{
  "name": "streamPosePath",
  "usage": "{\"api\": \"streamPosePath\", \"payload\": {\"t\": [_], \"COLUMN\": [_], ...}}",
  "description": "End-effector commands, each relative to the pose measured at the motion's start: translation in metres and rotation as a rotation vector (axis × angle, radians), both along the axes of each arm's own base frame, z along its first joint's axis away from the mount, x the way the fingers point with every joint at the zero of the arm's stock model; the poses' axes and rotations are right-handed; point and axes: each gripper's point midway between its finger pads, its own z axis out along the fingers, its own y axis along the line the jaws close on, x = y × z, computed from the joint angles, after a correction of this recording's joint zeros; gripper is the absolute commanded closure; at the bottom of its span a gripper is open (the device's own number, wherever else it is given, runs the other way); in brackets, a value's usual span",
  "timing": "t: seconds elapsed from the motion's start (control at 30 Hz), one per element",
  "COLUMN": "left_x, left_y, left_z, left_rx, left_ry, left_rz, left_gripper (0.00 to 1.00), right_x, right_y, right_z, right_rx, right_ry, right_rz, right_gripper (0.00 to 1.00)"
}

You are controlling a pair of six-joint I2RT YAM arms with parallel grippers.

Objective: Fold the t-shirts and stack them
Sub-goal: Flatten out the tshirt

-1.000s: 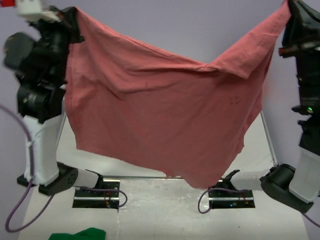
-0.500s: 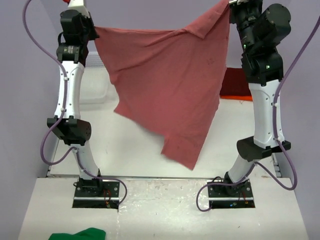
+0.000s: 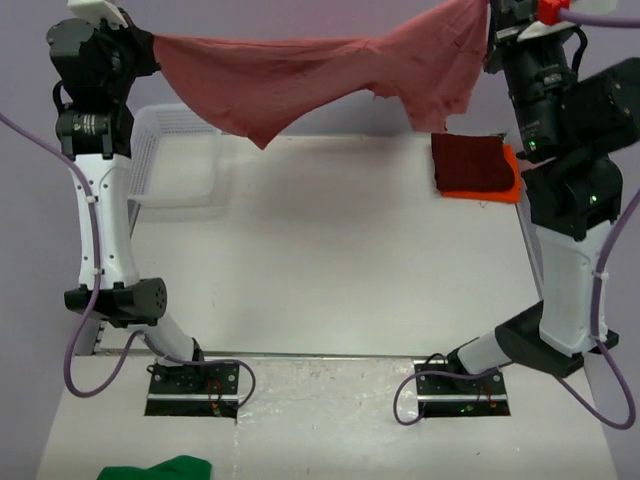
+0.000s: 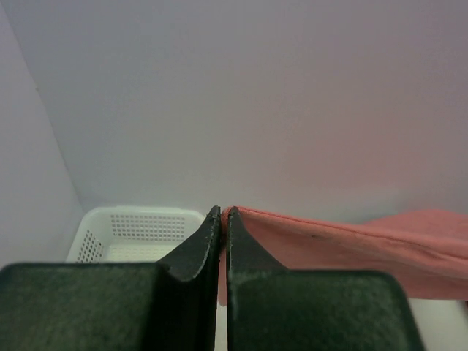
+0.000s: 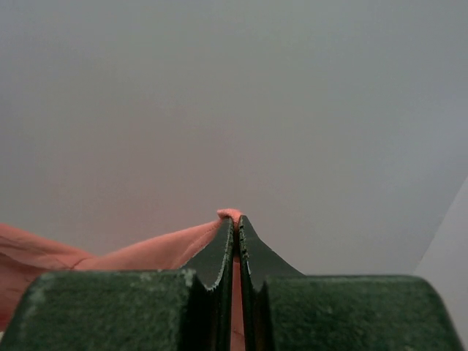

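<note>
1. Rose-red cotton is the main thing up there: the faded rose t-shirt (image 3: 330, 70) hangs stretched in the air between the two arms. It's high over the far side of the table (image 3: 330, 260) and not touching it.
2. The left gripper (image 3: 143, 48) is pinched tight on the shirt's left end. In the left wrist view the cloth comes out right at the fingertips and runs off to the right.
3. The right gripper (image 3: 488, 18) is clamped on the other end, up at the top right. From its wrist camera a little nub of rose fabric pokes out between the tips, and the rest trails off left.
4. The shirt sags in the middle. A pointed flap hangs down left of centre, and a bunched bit droops just beside the right arm.
5. Far right on the table, below the right gripper, the dark maroon t-shirt (image 3: 470, 162) lies folded on top of the bright orange t-shirt (image 3: 507, 186). Orange peeks out along the right and near edges.
6. A white mesh basket (image 3: 170, 150) sits at the table's far left, beside the left arm.
7. A green cloth (image 3: 160, 468) lies at the near edge, well apart from everything else.
</note>
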Motion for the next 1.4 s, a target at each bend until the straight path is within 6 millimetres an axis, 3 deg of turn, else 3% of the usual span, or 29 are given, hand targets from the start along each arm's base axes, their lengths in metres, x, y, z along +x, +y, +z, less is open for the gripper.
{"api": "streamPosePath", "payload": {"t": [0.0,0.17,0.23,0.27,0.3,0.4,0.5,0.6,0.67,0.7,0.73,0.8,0.83,0.87,0.9,0.93,0.97,1.0,1.03,1.07,1.1,1.13,1.2,1.23,1.27,1.3,1.33,1.37], "left_x": [-0.06,-0.129,-0.158,-0.171,-0.192,-0.222,-0.222,-0.184,-0.154,-0.12,-0.114,-0.089,-0.07,-0.061,-0.05,-0.035,-0.021,-0.01,-0.001,0.014,0.022,0.028,0.049,0.054,0.066,0.072,0.077,0.085], "left_y": [-0.011,-0.031,-0.036,-0.04,-0.043,-0.052,-0.054,-0.054,-0.052,-0.051,-0.049,-0.047,-0.044,-0.042,-0.04,-0.036,-0.036,-0.034,-0.035,-0.037,-0.036,-0.041,-0.045,-0.052,-0.057,-0.058,-0.071,-0.074], "left_z": [0.055,0.099,0.117,0.126,0.139,0.156,0.159,0.139,0.117,0.088,0.08,0.055,0.021,0.005,-0.008,-0.045,-0.074,-0.092,-0.126,-0.163,-0.173,-0.197,-0.24,-0.257,-0.284,-0.296,-0.306,-0.333], "left_rx": [-0.01,0.005,0.009,0.013,0.017,0.019,0.012,-0.01,-0.034,-0.048,-0.051,-0.063,-0.078,-0.086,-0.091,-0.105,-0.112,-0.113,-0.116,-0.108,-0.103,-0.103,-0.103,-0.1,-0.088,-0.073,-0.049,-0.013], "left_ry": [-0.127,-0.22,-0.268,-0.296,-0.343,-0.41,-0.422,-0.349,-0.28,-0.202,-0.183,-0.129,-0.056,-0.031,-0.018,0.06,0.121,0.143,0.212,0.266,0.278,0.323,0.372,0.397,0.428,0.437,0.455,0.501], "left_rz": [-0.046,-0.128,-0.145,-0.156,-0.169,-0.206,-0.221,-0.238,-0.235,-0.239,-0.237,-0.232,-0.217,-0.207,-0.202,-0.181,-0.18,-0.175,-0.162,-0.157,-0.157,-0.155,-0.169,-0.19,-0.209,-0.216,-0.225,-0.231], "left_gripper": [1.0,1.0,1.0,1.0,1.0,1.0,1.0,1.0,1.0,1.0,1.0,1.0,1.0,1.0,1.0,1.0,1.0,1.0,1.0,1.0,1.0,1.0,1.0,1.0,1.0,1.0,1.0,1.0], "right_x": [-0.07,-0.118,-0.138,-0.142,-0.15,-0.159,-0.158,-0.151,-0.143,-0.133,-0.129,-0.106,-0.085,-0.071,-0.056,-0.027,-0.013,0.007,0.035,0.062,0.066,0.096,0.123,0.149,0.161,0.172,0.193,0.203], "right_y": [-0.02,-0.025,-0.041,-0.038,-0.047,-0.056,-0.05,-0.034,-0.025,-0.016,-0.018,-0.003,0.001,0.006,0.012,0.016,0.022,0.025,0.018,0.027,0.02,0.012,0.009,0.004,0.002,0.001,-0.005,-0.008], "right_z": [0.04,0.054,0.065,0.062,0.065,0.071,0.077,0.075,0.073,0.068,0.066,0.048,0.033,0.021,0.006,-0.024,-0.039,-0.059,-0.091,-0.125,-0.125,-0.158,-0.188,-0.219,-0.233,-0.246,-0.273,-0.286], "right_rx": [0.043,0.088,0.104,0.12,0.11,0.14,0.14,0.11,0.095,0.099,0.074,0.066,0.024,0.014,0.029,-0.018,-0.006,-0.019,-0.049,-0.063,-0.041,-0.066,-0.07,-0.089,-0.088,-0.099,-0.115,-0.121], "right_ry": [-0.134,-0.168,-0.213,-0.195,-0.211,-0.219,-0.247,-0.25,-0.249,-0.231,-0.227,-0.162,-0.129,-0.1,-0.053,0.013,0.048,0.093,0.162,0.233,0.235,0.306,0.37,0.433,0.461,0.484,0.533,0.557], "right_rz": [-0.03,-0.006,-0.031,-0.012,-0.031,-0.052,-0.06,-0.063,-0.075,-0.071,-0.096,-0.085,-0.122,-0.123,-0.106,-0.141,-0.117,-0.128,-0.168,-0.149,-0.15,-0.186,-0.196,-0.213,-0.209,-0.205,-0.231,-0.241], "right_gripper": [1.0,1.0,1.0,1.0,1.0,1.0,1.0,1.0,1.0,1.0,1.0,1.0,1.0,1.0,1.0,1.0,1.0,1.0,1.0,1.0,1.0,1.0,1.0,1.0,1.0,1.0,1.0,1.0]}}
